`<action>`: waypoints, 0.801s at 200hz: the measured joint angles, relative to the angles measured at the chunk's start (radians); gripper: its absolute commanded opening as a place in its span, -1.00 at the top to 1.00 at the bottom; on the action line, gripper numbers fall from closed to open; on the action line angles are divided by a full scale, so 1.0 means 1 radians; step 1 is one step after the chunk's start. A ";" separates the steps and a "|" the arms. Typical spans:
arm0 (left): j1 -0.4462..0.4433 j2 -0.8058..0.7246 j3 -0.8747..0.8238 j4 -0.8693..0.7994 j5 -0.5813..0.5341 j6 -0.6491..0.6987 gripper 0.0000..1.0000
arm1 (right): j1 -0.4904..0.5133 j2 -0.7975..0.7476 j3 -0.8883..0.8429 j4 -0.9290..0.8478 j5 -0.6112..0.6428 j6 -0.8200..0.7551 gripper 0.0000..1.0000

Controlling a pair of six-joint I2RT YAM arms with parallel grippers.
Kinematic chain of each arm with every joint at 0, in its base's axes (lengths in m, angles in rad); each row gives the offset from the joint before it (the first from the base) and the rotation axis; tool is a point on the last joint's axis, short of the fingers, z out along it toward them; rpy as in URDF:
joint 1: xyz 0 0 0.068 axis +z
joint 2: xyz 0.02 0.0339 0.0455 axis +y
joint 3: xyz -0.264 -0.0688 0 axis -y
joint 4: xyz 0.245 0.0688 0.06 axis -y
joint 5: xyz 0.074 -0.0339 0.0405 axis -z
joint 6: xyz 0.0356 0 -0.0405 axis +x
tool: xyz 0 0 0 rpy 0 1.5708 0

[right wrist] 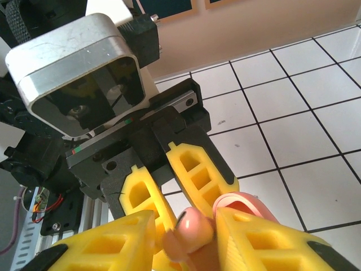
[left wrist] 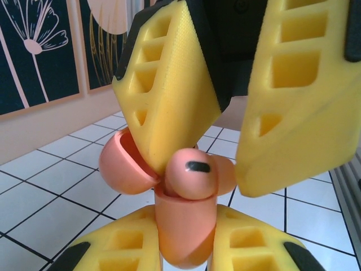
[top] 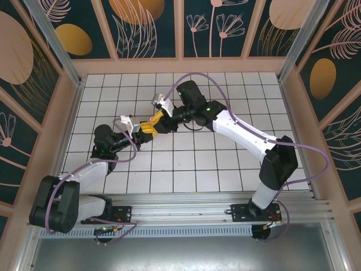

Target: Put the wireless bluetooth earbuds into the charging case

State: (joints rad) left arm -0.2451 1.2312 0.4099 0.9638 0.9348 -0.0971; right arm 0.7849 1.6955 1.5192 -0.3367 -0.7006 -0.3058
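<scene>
- The floor is laid with white square tiles divided by dark grout lines; a few faint dark specks are seen on it from the right wrist.
- The space is closed at 12, 3 and 9 o'clock by wall panels, painted dark teal with peach leaves, flowers and ovals and set in pale peach frames.
- An aluminium rail is fixed along the 6 o'clock edge. The left arm's base is bolted at about 7 o'clock and the right arm's at about 5 o'clock.
- The two arms are brought together just toward 10 o'clock of the tile field's middle.
- The left gripper is clamped tight on the lower body of the coral charging case, which is held upright above the tiles.
- The case's lid is hinged open toward 12 o'clock.
- A pale pink earbud with a dark oval mark is seated at the mouth of the case.
- The right gripper is reached down from about 3 o'clock with the earbud between its yellow fingers. Whether the earbud is pinched or let go cannot be told.
</scene>
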 measured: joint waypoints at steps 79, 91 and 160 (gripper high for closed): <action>0.000 0.002 0.000 0.000 -0.031 0.000 0.83 | -0.004 0.000 -0.003 0.021 0.008 0.019 0.12; 0.000 0.005 0.000 0.000 -0.032 0.000 0.82 | -0.005 0.000 -0.006 0.025 0.014 0.025 0.10; 0.000 0.013 0.000 0.004 -0.037 0.000 0.82 | -0.007 0.000 -0.006 0.045 0.019 0.082 0.06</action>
State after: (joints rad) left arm -0.2451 1.2438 0.4099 0.9680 0.8982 -0.0967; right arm 0.7776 1.6955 1.5131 -0.2920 -0.6815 -0.2237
